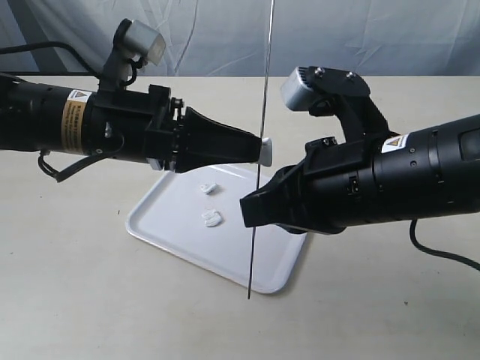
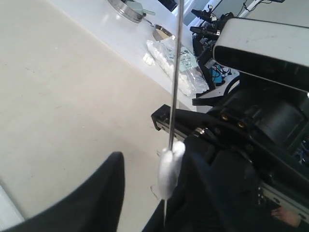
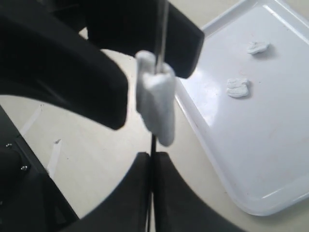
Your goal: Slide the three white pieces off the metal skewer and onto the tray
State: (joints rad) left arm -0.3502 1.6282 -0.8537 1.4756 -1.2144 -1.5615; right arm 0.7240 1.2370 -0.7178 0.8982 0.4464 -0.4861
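Note:
My right gripper [image 1: 251, 210] [image 3: 153, 157] is shut on the metal skewer [image 1: 262, 90] [image 2: 176, 58] [image 3: 161, 29], holding it upright above the near right part of the tray [image 1: 172, 232] [image 3: 270, 145]. One white piece [image 1: 266, 154] [image 2: 169, 174] [image 3: 157, 96] is still threaded on the rod, just above the right fingers. My left gripper [image 1: 259, 152] [image 2: 154, 162] is open and straddles that piece. One finger is close against the piece and the other stands clear of it. Two more white pieces [image 1: 208, 187] [image 1: 212, 218] lie apart on the tray.
The tray rests on a beige table with a pale curtain behind. The skewer's lower tip [image 1: 249, 297] hangs near the tray's front rim. In the left wrist view a plastic bag [image 2: 181, 67] and metal dishes [image 2: 128, 7] sit on a bench beyond.

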